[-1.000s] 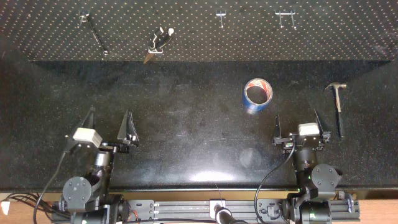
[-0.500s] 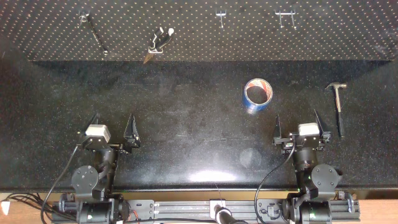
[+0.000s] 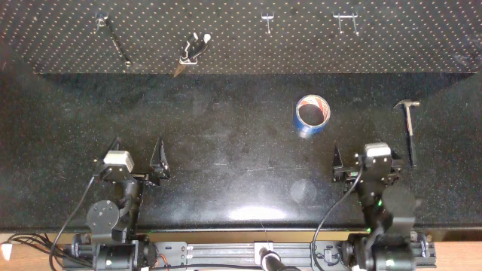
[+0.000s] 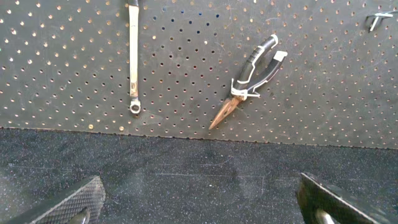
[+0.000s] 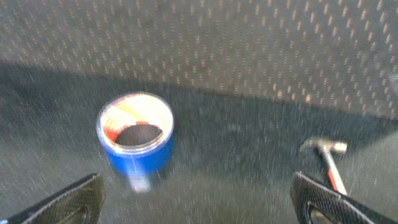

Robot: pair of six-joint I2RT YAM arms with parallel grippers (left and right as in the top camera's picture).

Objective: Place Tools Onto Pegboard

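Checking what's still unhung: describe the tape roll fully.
The tape is a wide roll with a blue outer wall and a white-and-red upper rim around a dark hole. It lies flat on the black table, hole up, short of the pegboard and ahead of the right end effector, with the hammer off to its right. Only the table touches it.

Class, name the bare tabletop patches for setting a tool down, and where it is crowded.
Bare: the table from the left gripper across to the tape roll. Crowded: tape roll, hammer and right gripper, at right.
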